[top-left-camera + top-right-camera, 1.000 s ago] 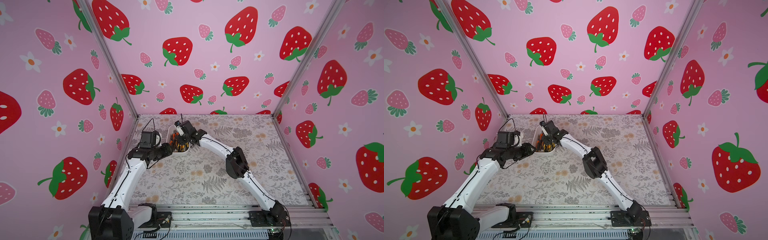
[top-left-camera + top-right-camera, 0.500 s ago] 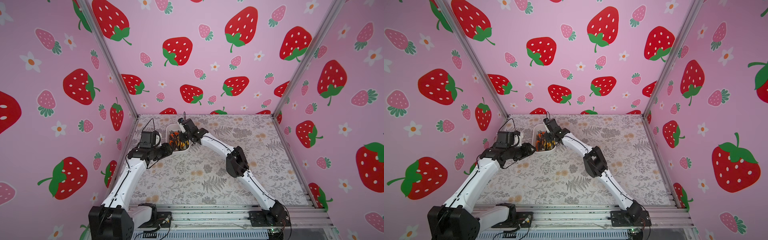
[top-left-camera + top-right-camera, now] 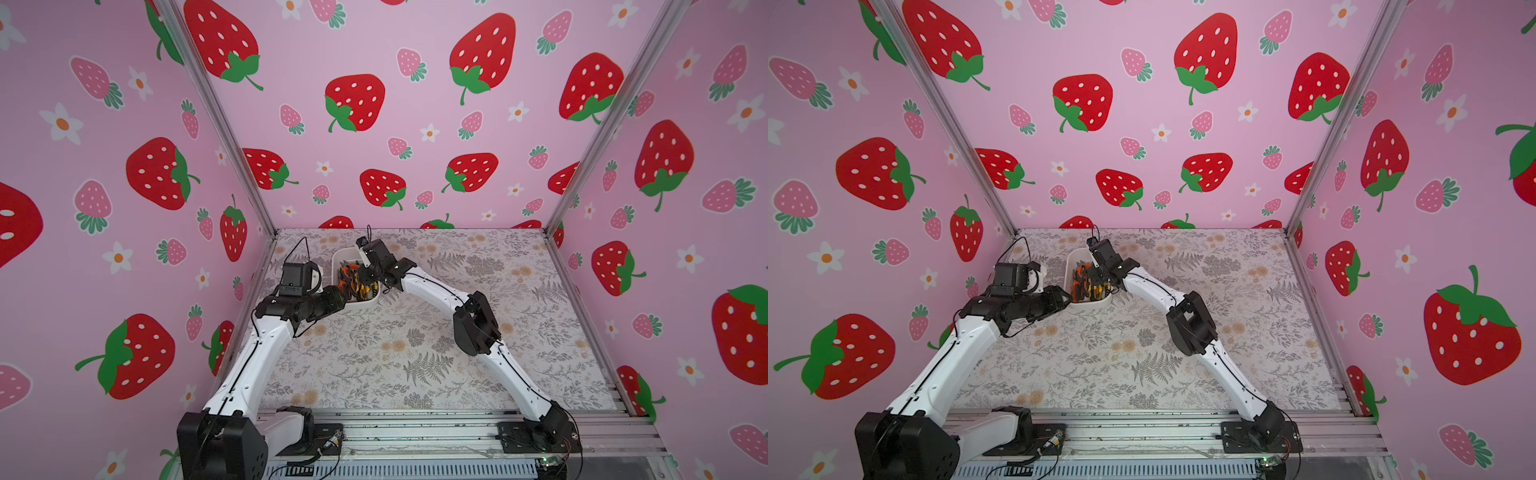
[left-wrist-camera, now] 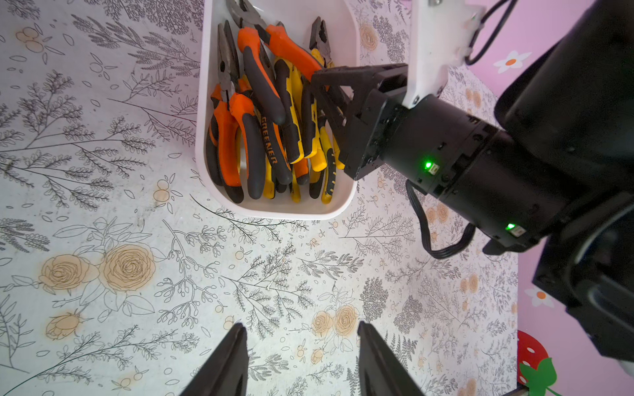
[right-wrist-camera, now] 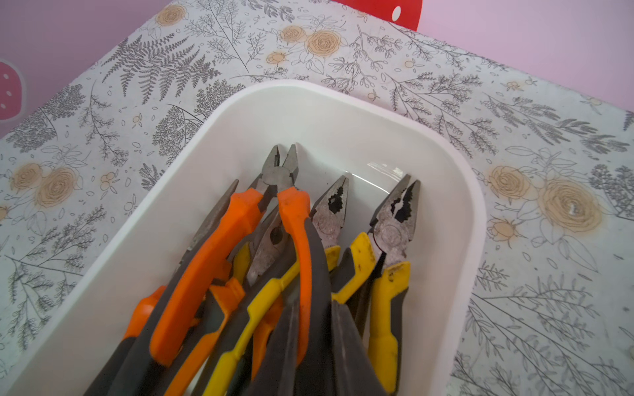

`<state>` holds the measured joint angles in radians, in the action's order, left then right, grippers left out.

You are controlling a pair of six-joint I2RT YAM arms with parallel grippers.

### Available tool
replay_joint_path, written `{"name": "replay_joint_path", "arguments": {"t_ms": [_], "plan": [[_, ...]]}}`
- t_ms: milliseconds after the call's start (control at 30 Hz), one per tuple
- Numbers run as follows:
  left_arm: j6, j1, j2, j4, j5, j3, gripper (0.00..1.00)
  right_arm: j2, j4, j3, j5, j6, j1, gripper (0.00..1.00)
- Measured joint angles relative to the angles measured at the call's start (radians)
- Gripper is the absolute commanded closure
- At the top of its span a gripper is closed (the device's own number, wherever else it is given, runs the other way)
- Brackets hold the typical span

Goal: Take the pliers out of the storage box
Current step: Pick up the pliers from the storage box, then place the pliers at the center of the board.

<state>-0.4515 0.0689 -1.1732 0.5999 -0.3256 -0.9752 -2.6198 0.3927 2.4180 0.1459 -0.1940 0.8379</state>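
Note:
The white storage box (image 3: 341, 254) (image 3: 1073, 259) stands at the back left of the table, full of pliers (image 3: 352, 279) (image 3: 1084, 284) with orange-and-black and yellow-and-black handles. My right gripper (image 5: 314, 308) reaches down into the box and is shut on one handle of an orange-and-black pair (image 5: 302, 240) lying on top of the pile. In the left wrist view its fingers (image 4: 326, 85) sit among the handles (image 4: 260, 113). My left gripper (image 4: 302, 329) is open and holds nothing, hovering over the table just off the box's near end (image 4: 281, 211).
The floral mat (image 3: 395, 345) covers the table. Pink strawberry walls enclose it at the left, back and right, and the left wall (image 3: 232, 257) runs close beside the box. A metal rail (image 3: 415, 424) lines the front edge.
My right gripper's jaws have closed on a pliers handle inside the box. The left arm has not moved.

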Motion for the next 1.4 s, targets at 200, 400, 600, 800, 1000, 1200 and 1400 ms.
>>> {"name": "replay_joint_path", "arguments": {"t_ms": [200, 400, 600, 800, 1000, 1200, 1400], "plan": [[-0.029, -0.001, 0.000, -0.031, -0.025, 0.018, 0.46, 0.103, 0.008, -0.101, 0.066, 0.010, -0.001, 1.00], [-0.074, -0.001, -0.007, -0.058, -0.060, 0.060, 0.46, 0.235, -0.024, -0.240, 0.093, 0.021, -0.004, 1.00], [-0.151, -0.002, -0.047, -0.098, -0.106, 0.067, 0.40, 0.336, -0.078, -0.342, 0.095, 0.030, -0.003, 1.00], [-0.201, -0.002, -0.156, -0.062, -0.140, -0.044, 0.41, 0.427, -0.119, -0.478, 0.097, 0.047, 0.001, 1.00], [-0.148, -0.003, -0.285, 0.045, -0.123, -0.296, 0.45, 0.520, -0.144, -0.630, 0.100, 0.061, 0.009, 1.00], [-0.074, 0.004, -0.429, 0.168, -0.148, -0.439, 0.48, 0.595, -0.179, -0.732, 0.102, 0.068, 0.022, 1.00], [-0.008, 0.023, -0.555, 0.266, -0.212, -0.477, 0.50, 0.649, -0.217, -0.787, 0.100, 0.085, 0.026, 1.00]]}}
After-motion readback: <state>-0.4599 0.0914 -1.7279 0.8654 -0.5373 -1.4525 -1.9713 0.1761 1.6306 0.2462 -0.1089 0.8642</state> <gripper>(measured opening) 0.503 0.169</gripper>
